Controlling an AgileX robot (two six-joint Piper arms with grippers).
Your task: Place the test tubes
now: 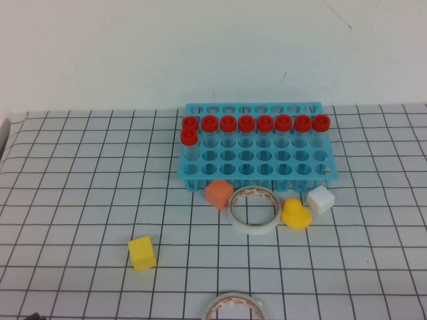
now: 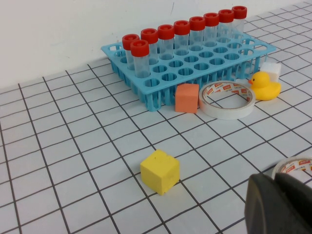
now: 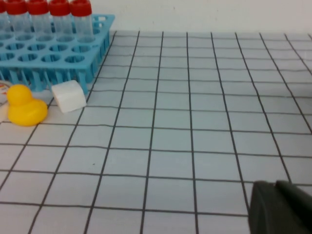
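Blue plastic rack (image 1: 257,175): nine red-capped clear test tubes (image 1: 246,127) seated, none loose (seemingly done). Left gripper (image 2: 280,204), right gripper (image 3: 280,209): clenched empty, low over table (image 1: 80,200), clear of rack.

Blue rack (image 1: 257,167), red-capped tubes (image 1: 265,124), yellow duck (image 1: 295,215)

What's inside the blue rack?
Nine red-capped test tubes stand in the blue rack, lower ends hidden in its holes. Left hand and right hand, both shut, hover low, away from it.
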